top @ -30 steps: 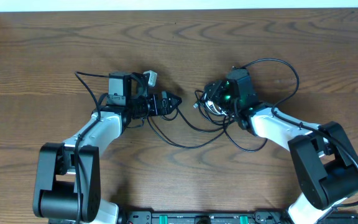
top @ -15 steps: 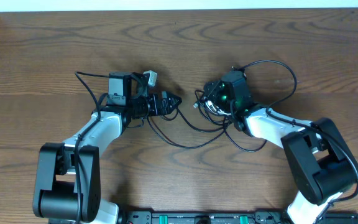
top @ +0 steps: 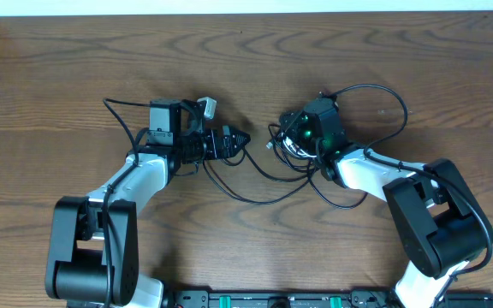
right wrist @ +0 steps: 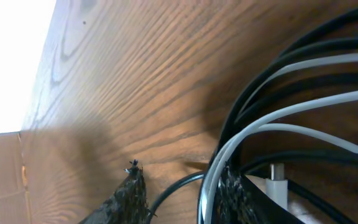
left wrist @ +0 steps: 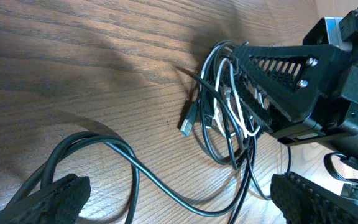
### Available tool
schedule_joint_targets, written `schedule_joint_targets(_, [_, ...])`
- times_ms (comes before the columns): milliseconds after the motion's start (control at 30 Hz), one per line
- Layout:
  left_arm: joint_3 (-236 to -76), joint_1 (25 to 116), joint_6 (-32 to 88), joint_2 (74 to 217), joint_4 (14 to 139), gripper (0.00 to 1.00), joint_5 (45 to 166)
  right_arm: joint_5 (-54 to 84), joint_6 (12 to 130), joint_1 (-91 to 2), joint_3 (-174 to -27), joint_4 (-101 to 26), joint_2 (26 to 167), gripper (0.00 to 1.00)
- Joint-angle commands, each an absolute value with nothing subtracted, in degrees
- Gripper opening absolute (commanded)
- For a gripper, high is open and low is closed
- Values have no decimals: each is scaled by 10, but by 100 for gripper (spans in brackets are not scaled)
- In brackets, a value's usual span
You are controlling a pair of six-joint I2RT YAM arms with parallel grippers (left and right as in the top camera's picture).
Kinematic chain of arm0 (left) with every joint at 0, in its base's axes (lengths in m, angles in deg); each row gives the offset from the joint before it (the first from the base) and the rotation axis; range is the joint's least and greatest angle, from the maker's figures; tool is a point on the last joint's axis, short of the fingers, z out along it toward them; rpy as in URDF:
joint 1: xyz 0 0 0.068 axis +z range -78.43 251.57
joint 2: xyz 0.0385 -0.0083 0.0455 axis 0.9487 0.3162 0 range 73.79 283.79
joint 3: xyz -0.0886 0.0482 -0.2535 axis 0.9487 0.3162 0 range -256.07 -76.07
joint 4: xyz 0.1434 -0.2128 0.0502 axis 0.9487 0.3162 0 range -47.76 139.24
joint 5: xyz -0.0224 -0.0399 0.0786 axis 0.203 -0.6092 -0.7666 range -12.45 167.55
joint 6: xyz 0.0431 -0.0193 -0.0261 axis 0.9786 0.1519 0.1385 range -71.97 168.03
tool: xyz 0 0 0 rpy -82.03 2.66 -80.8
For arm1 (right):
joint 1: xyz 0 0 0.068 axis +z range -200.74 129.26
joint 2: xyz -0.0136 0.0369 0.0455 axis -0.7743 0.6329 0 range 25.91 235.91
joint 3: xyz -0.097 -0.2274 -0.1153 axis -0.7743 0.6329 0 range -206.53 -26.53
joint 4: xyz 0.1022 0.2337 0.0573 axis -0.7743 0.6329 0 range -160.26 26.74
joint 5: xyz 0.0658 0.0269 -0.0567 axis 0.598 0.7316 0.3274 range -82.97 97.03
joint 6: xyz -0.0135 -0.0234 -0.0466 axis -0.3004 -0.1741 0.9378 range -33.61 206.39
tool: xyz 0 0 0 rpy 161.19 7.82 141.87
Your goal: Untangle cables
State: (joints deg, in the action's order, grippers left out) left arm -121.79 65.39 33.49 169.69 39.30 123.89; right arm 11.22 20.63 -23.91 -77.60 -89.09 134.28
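The cables (top: 291,147) form a small knot of black and white cords mid-table, with a black loop (top: 383,90) arcing out to the right. My right gripper (top: 288,137) sits on the knot. In the right wrist view its jaws (right wrist: 179,177) stand partly apart with bare wood between them. A black cord crosses the gap and white cords (right wrist: 211,180) lie against one finger. My left gripper (top: 240,139) faces the knot from the left, wide open (left wrist: 180,183), and a black cord (left wrist: 166,186) runs across the table between its fingers.
A blue-tipped plug (left wrist: 187,121) lies just left of the knot, and a white plug (right wrist: 277,177) sits inside it. A grey camera sits on my left wrist. Slack black cord (top: 264,195) curves toward the front between the arms.
My right wrist has edged a little left onto the knot and the black loop on the right has shifted with it. The left arm has not moved.
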Motion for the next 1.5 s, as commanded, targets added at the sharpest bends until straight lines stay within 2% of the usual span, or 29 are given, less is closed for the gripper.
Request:
schedule_joint_targets(0, [-1223,654,343,1695,394,99,1239,85,180,-236,-784,-892,1348,36])
schedule_joint_targets(400, [-1223,654,343,1695,394,99,1239,65,169,-233,-784,-907,1367,33])
schedule_joint_targets(633, [-1223,654,343,1695,394,99,1239,114,166,-233,-800,-940,1409,31])
schedule_joint_targets(900, [-1223,654,343,1695,394,99,1239,113,166,-232,-802,-945,1417,33])
schedule_joint_targets(1000, [-1223,654,343,1695,394,99,1239,125,204,-234,-802,-996,1417,5])
schedule_joint_targets(1033, [-1223,654,343,1695,394,99,1239,131,212,-235,-802,-1009,1417,1])
schedule_joint_targets(1300, [-1223,654,343,1695,394,99,1239,201,252,-263,-802,-1042,1391,1])
schedule_joint_targets(1467, [-1223,654,343,1695,394,99,1239,228,315,-282,-802,-991,1329,1])
